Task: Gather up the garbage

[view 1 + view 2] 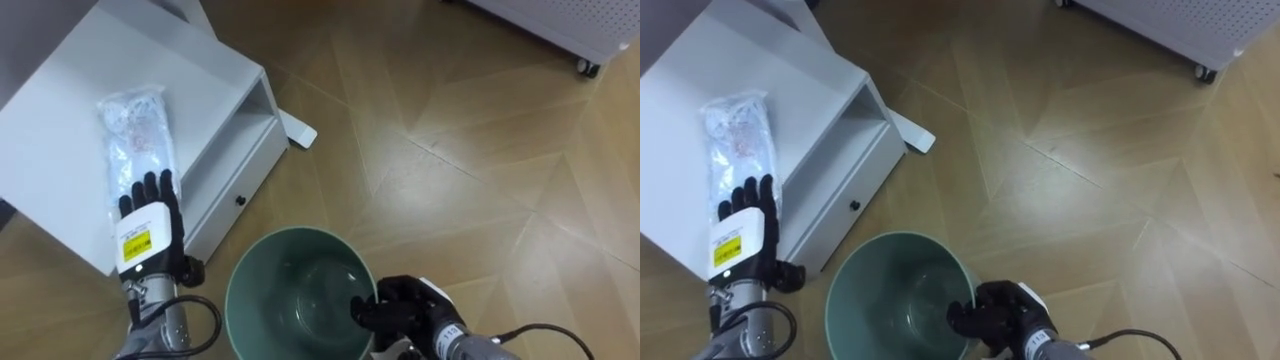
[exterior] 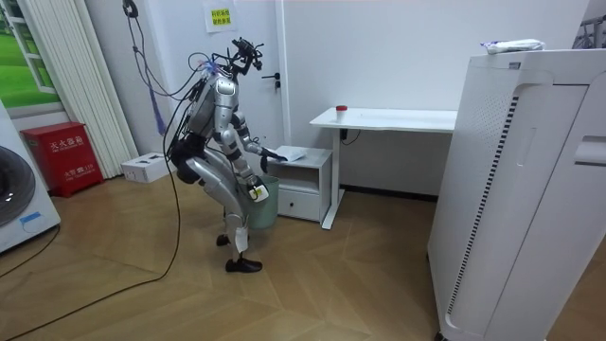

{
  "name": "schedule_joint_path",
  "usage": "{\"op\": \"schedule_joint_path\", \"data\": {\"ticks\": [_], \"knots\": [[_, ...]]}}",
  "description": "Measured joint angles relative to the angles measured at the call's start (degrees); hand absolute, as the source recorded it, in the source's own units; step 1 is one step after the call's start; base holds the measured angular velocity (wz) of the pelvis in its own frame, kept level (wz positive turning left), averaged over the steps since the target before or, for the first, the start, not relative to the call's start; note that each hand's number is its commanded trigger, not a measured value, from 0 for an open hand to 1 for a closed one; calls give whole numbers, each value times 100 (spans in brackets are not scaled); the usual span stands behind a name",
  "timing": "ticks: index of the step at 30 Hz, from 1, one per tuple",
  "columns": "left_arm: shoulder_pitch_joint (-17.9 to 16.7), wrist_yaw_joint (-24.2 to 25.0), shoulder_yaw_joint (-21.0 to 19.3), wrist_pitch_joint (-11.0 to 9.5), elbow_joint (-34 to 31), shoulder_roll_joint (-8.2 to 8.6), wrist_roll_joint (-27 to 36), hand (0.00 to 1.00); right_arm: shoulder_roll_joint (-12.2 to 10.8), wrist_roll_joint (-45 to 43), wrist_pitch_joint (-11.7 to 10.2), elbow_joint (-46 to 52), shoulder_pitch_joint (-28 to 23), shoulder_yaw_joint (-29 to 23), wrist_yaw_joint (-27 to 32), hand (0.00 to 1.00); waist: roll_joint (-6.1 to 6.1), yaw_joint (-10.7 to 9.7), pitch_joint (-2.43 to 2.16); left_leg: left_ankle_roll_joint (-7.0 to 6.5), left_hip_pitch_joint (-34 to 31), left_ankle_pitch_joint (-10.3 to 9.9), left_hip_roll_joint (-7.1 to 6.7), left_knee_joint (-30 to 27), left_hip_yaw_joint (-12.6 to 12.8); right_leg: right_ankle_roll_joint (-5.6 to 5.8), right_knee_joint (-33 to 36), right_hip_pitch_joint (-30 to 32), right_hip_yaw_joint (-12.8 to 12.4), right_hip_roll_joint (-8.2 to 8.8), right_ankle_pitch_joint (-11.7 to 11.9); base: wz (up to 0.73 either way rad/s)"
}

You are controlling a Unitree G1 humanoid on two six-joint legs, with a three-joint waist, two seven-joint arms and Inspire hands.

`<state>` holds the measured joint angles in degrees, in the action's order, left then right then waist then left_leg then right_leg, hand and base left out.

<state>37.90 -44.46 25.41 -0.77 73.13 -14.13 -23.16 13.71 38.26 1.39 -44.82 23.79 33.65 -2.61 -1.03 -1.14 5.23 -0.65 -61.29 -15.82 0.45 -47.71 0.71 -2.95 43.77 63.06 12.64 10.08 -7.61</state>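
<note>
Left eye view: left robot hand (image 1: 148, 228), fingers straight, holding nothing, at near end of plastic wrapper (image 1: 135, 120) lying on white bench (image 1: 60, 120), far left. Right robot hand (image 1: 400, 305) curled, apparently gripping rim of green bin (image 1: 280, 280), near centre.

— What stands around you?
— A low white cabinet (image 1: 60, 110) right before me on the wooden floor (image 1: 480, 150), with an open shelf above its drawer (image 1: 225, 185).
— And farther off?
— A white desk (image 2: 388, 118) just beside the cabinet, a small red object (image 2: 342, 110) on top. A red box (image 2: 55, 156) sits by the curtain (image 2: 80, 85), near a washing machine (image 2: 19, 204).
</note>
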Motion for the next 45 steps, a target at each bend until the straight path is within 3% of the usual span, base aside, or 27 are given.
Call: {"op": "schedule_joint_path", "data": {"ticks": [6, 14, 23, 30, 34, 38, 42, 45], "knots": [[202, -119, -60, 96, -14, -145, 1, 100, 9, 5, 66, -113, 140, -5, 0, 100, -73, 27, 28, 9, 51, -5, 3, 4, 22, -4, 4, -15, -21, -9, -2, -1], [244, -213, -269, 127, -25, -287, 2, 100, -23, 1, 133, -166, 194, -7, 0, 100, -72, -15, 28, 15, 116, -8, 1, 45, 42, -13, 2, -58, -30, -11, -8, 0], [194, -68, -281, 333, -9, -240, -26, 100, -33, -14, 247, -205, 187, -8, -3, 100, -68, -77, 30, 8, 266, -13, -1, 86, 30, 0, -39, -227, -7, -10, -16, 0], [-99, 177, -259, 287, -13, -168, -63, 100, -17, -13, 226, -126, 15, 14, 0, 100, -60, -192, 35, 2, 503, -37, 10, 148, 4, 15, -149, -501, 13, -26, -22, 0], [-262, 129, -266, 15, -22, -20, 126, 100, 13, -63, 162, 55, -135, 12, 157, 100, -60, -187, 35, -16, 558, -31, -3, 214, 29, 55, -214, -543, 12, -28, -3, -1], [-388, -31, -265, -410, -139, 36, 220, 100, -54, -331, -102, 65, -194, 7, 270, 100, -56, -199, 33, -21, 641, -34, -13, 263, 43, 75, -225, -598, 3, -21, -20, 0], [-568, -221, -265, -720, -343, 209, 707, 100, -50, -452, -340, 68, -260, -4, 411, 100, -17, -202, 27, -39, 843, -45, -26, 345, 159, 115, -187, -688, -146, -23, -60, -5], [-774, -392, -270, -1058, -556, 255, 810, 100, -60, -793, -531, 110, -386, -77, 517, 100, 59, -239, 18, -37, 1022, -51, -15, 407, 224, 101, -202, -811, -174, -23, -71, -9]]}}
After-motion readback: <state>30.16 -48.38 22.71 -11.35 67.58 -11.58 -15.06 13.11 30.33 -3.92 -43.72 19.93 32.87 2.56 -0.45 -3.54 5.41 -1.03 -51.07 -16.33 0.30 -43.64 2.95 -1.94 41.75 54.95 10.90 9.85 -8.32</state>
